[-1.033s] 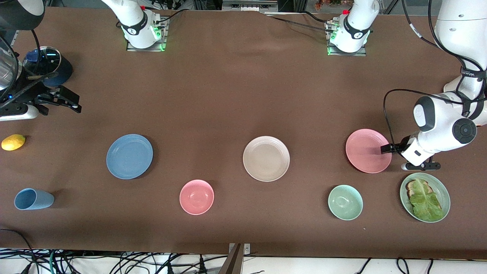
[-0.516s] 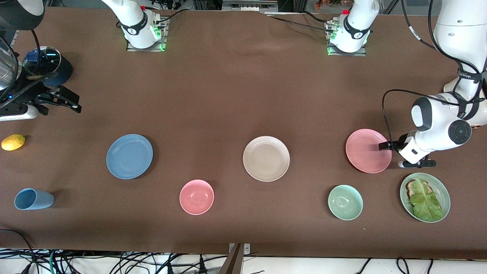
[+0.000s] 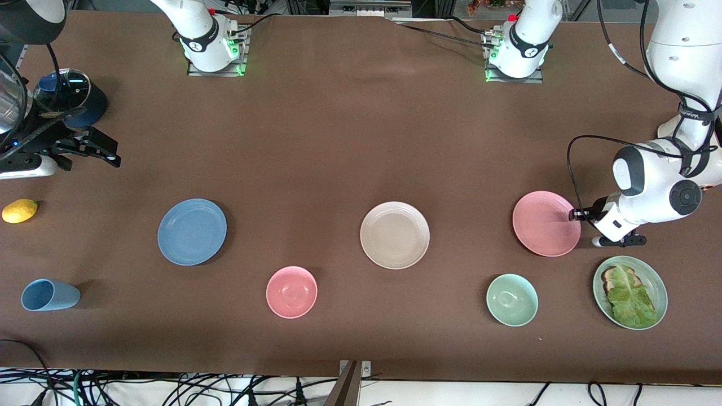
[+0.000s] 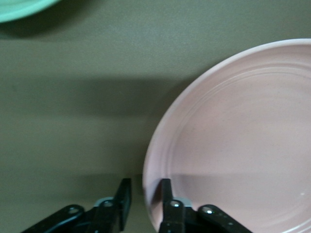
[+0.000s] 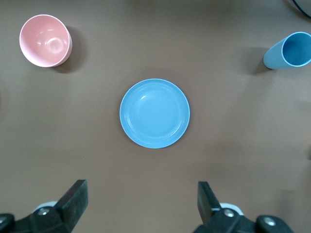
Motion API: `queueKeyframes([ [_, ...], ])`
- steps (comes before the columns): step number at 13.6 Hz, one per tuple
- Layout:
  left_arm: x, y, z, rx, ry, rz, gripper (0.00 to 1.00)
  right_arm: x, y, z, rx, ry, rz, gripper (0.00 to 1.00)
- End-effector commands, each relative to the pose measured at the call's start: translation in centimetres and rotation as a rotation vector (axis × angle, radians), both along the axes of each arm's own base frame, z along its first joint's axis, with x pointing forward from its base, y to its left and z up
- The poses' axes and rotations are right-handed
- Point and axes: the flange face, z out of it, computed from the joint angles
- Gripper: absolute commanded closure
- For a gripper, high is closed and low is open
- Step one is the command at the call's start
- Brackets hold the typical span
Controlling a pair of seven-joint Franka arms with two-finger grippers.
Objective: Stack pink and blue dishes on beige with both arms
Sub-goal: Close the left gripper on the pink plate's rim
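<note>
Two arms begin the stacking: at frame right the left end effector [image 3: 575,214] straddles the salmon-pink ridged plate's [image 3: 544,223] rim, unclenched; next, clench and lift toward the centre-frame beige plate [image 3: 395,234]. The right end effector [image 3: 101,151], spread wide, waits upper left above the light-blue plate [image 3: 192,231].

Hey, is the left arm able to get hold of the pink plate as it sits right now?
Probably yes. The left end effector is open and already straddles the pink plate's rim, one finger over the plate, the other outside it. The rim lies between them.
</note>
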Motion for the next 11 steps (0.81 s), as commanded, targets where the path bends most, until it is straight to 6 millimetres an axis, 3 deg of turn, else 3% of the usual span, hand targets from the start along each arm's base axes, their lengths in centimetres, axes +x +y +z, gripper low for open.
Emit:
queueKeyframes([
  [1,0.7,-0.3,0.4,-0.017,-0.008,0.023,1.00,-0.2,-0.1,0.5,0.014,-0.005,-0.011,0.00],
  [5,2.1,-2.6,2.4,-0.049,0.036,0.025,1.00,0.0,-0.2,0.2,0.013,-0.001,-0.012,0.00],
  [8,2.5,-4.8,6.1,-0.061,0.051,0.039,1.00,0.0,-0.7,0.2,0.014,-0.002,-0.020,0.00],
  [10,2.2,-5.0,8.2,-0.064,0.060,0.036,1.00,0.9,-0.3,-1.7,0.011,0.027,-0.014,0.00],
  [11,2.1,-5.2,9.3,-0.065,0.065,0.037,1.00,1.0,-0.7,-1.6,0.012,0.025,-0.004,0.00],
])
